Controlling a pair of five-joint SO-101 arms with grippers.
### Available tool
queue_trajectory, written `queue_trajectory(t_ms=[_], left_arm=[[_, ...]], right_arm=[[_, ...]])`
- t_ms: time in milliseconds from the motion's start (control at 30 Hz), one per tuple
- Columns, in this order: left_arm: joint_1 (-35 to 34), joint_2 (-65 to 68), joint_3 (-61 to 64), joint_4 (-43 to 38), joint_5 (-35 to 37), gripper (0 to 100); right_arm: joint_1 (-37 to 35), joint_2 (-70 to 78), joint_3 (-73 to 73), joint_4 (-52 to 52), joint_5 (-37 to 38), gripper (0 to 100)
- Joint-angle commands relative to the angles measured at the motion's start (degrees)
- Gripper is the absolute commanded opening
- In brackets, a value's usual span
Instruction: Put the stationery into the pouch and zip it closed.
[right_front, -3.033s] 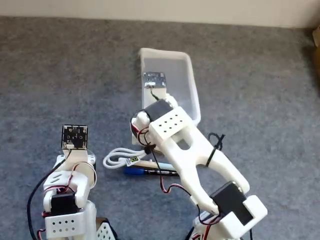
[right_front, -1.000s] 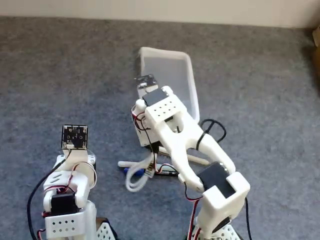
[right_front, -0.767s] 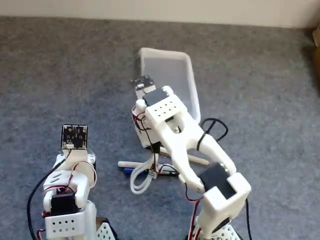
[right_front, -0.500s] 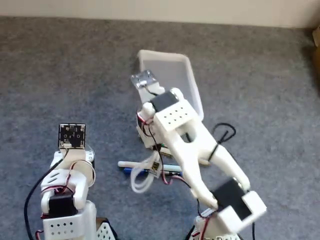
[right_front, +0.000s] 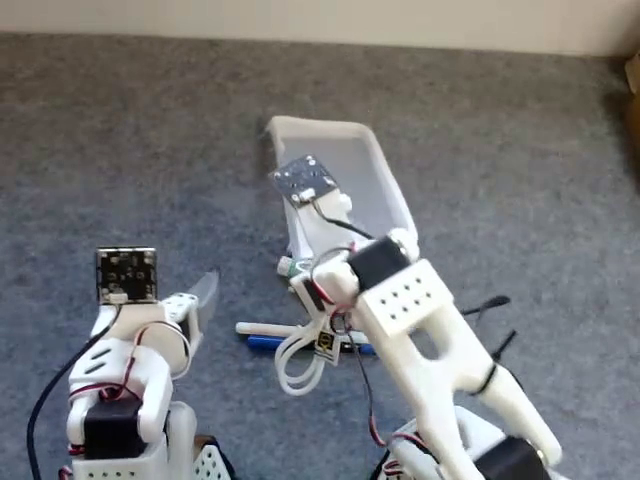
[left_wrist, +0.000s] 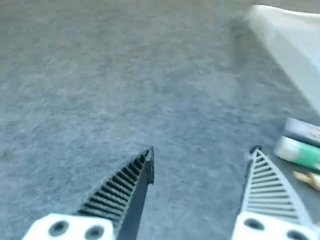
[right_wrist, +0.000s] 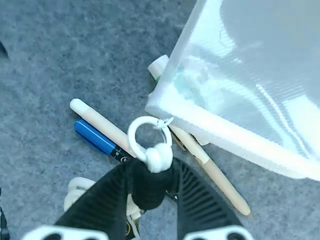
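Nearest the robot, on its left side, the left gripper (left_wrist: 202, 152) hovers low over the grey tabletop (right_front: 120, 150). Its fingers are spread wide with nothing between them, well apart from the pouch.

Just beyond, the right gripper (right_wrist: 150, 175) has its fingers closed on a white cable (right_wrist: 159, 156). It pinches a thick part, a thin loop stands above the pinch, and the rest hangs toward the tabletop.

Below it a blue pen (right_wrist: 95, 137) and a cream pen (right_wrist: 97, 120) lie side by side. Next to them 1 cream pencil (right_wrist: 215, 172) runs out from under the pouch's near edge, and a green-and-white tube (right_wrist: 160, 65) sits at the pouch's corner.

Farthest out lies the translucent pouch (right_front: 350, 180), its near edge resting over those 2 items.

Several things could go wrong from here:
- The loop sits just beside the pouch's corner, so I judge it could snag there instead of passing inside.
- The hanging cable could drag the 2 pens out of line.
- Nothing steadies the pouch, so a push from the right gripper would likely slide it away or tip it off the pencil.
- The grip on the cable looks narrow, so a quick swing could let it slip.
- I cannot tell how wide the pouch's opening is.
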Motion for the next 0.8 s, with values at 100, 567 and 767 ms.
queue_trajectory(t_ms=[100, 567, 767], left_arm=[[10.15, -0.22, -6.29, 3.69, 5.10, 29], [22.29, -0.22, -3.38, 3.60, 5.54, 29], [22.29, -0.22, -2.77, 3.60, 5.54, 29]], right_arm=[[0.75, -9.89, 4.35, -3.82, 3.52, 0.4], [-1.27, -16.84, 7.25, -3.56, 3.60, 0.4], [-4.97, -17.19, 9.10, -4.00, 3.60, 0.4]])
